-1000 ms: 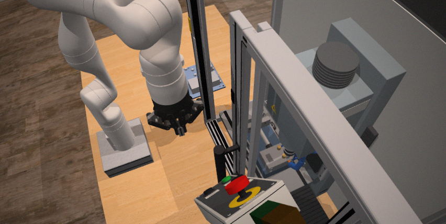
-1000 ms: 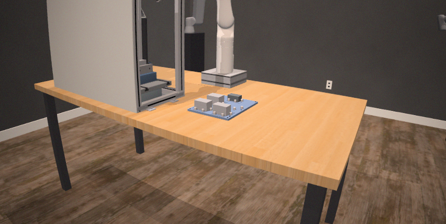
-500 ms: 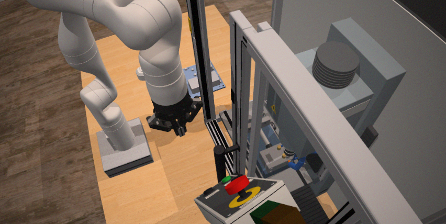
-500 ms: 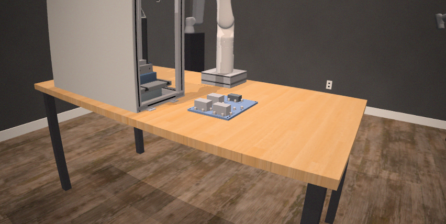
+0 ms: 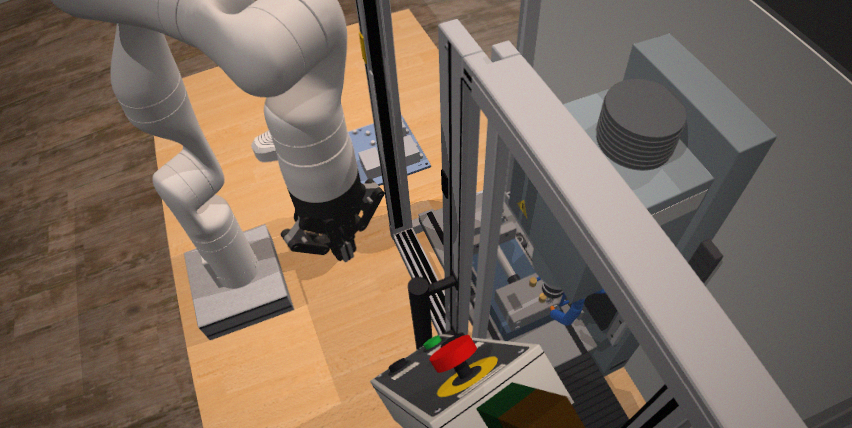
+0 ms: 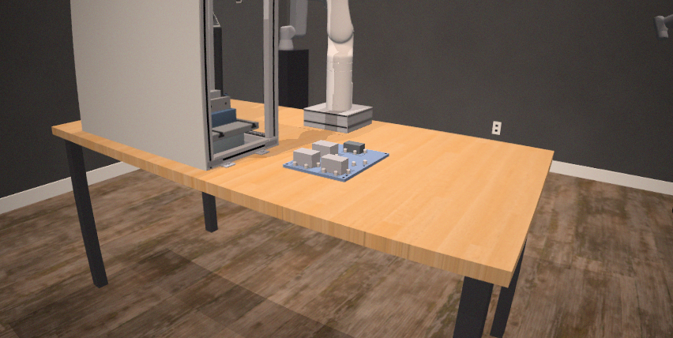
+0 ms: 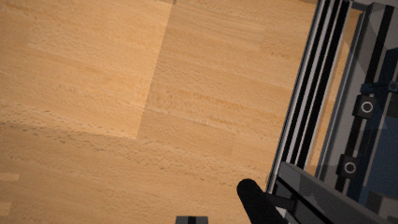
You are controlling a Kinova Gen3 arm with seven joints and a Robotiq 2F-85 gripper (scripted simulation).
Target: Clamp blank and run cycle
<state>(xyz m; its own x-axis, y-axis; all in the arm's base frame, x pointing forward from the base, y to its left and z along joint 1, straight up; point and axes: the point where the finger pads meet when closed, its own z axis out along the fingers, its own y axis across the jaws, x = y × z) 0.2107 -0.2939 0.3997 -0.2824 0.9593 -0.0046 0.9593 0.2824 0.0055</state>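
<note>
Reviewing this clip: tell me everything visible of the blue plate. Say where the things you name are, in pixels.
The plate [image 5: 419,169] [image 6: 362,170] is a flat, thin blue rectangle, matte-looking, with small dark holes at its corners. It lies flat on the table [image 5: 226,365] [image 6: 447,204] [image 7: 93,70], outside the guard [image 5: 396,186] [image 6: 270,53]. On it sit three light grey blocks and one dark block, with short pale pegs standing around them. The hand [image 5: 344,255] [image 6: 238,0] [image 7: 191,220] does not touch it.

"What lies beneath the gripper's closed grey fingertips?"

"A pale, wood-grained table top, with a shadow edge across it."

"And beside them?"

"Just right, a black, round-ended cylindrical handle. Farther right, a grey-and-black slotted metal rail, then two dark square blocks with ringed tops."
</note>
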